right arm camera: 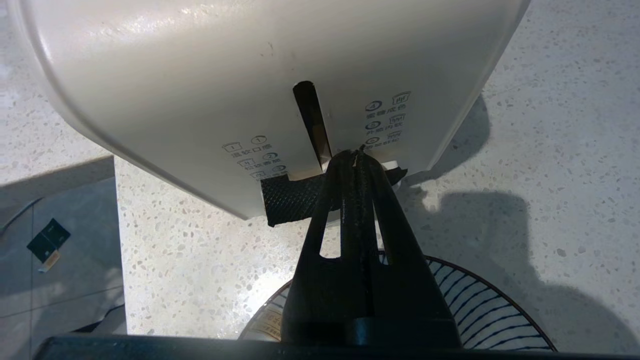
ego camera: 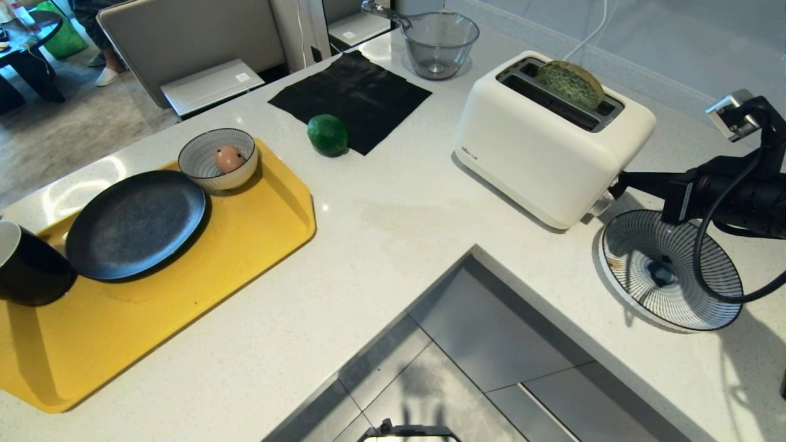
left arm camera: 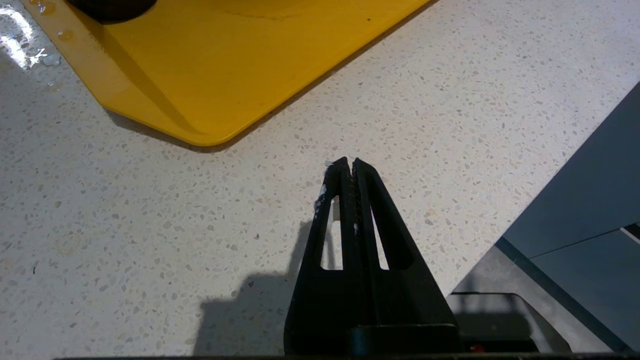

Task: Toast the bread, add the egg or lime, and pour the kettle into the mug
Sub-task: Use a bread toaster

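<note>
Bread (ego camera: 571, 83): one green slice, standing tilted in the rear slot of the single white toaster (ego camera: 546, 147), top half sticking out. One lime (ego camera: 327, 134) on the counter (ego camera: 393, 233), touching the front edge of one black cloth (ego camera: 350, 98). One egg (ego camera: 229, 159) inside one small striped bowl (ego camera: 202, 153), which sits on the far part of one yellow tray (ego camera: 184, 307); one dark plate (ego camera: 135, 224) on the tray just beside that bowl, and one black mug (ego camera: 27, 267) at the tray's left edge, cut off by the frame. One clear kettle beyond the toaster's left end, one large striped plate (ego camera: 672, 270) to its right. Right gripper (right arm camera: 359, 152) reaches in slanting down from the right, fingers pressed together, tips at the toaster's end face on the black lever (right arm camera: 292, 200) at the bottom of the slot, above the striped plate. Left gripper (left arm camera: 348, 162) also pressed shut, holding nothing, over bare counter near the tray's corner.
</note>
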